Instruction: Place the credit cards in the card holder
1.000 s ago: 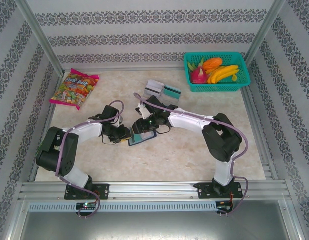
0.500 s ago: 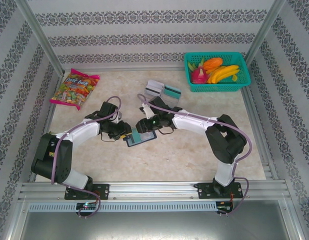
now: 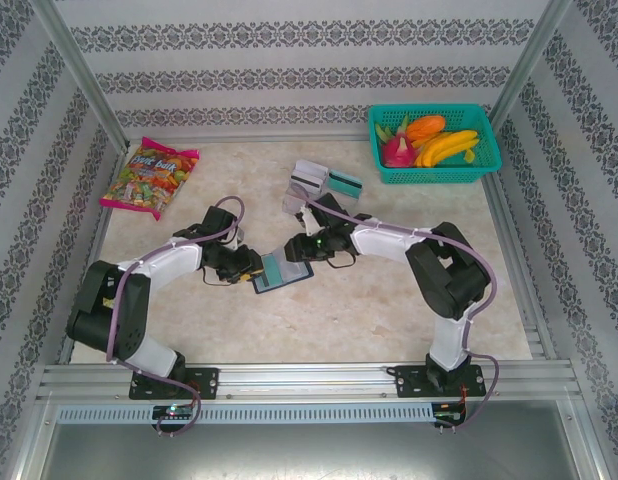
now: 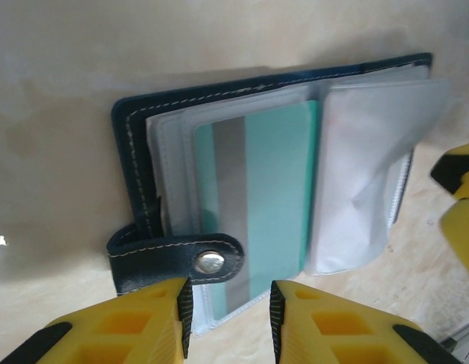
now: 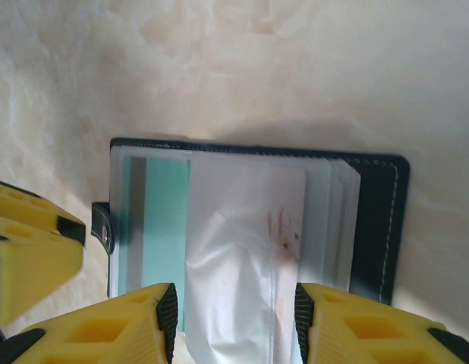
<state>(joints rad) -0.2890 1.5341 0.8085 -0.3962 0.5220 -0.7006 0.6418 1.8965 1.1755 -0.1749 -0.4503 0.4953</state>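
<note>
- A dark navy, square folding card holder (image 3: 285, 274) lies open mid-table.
- A teal plastic striped card (image 4: 276, 189) sits in its sleeve.
- Loose white-grey and teal plastic cards (image 3: 327, 180) lie behind it.
- A teal mesh plastic basket (image 3: 434, 176) stands far behind-right of it.
- A colourful plastic candy bag (image 3: 149, 177) lies far behind-left of it.
- The left gripper (image 3: 251, 268) sits just left of it.

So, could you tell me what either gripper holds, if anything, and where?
Nothing: left gripper and right gripper each hover at the card holder, jaws apart.
</note>
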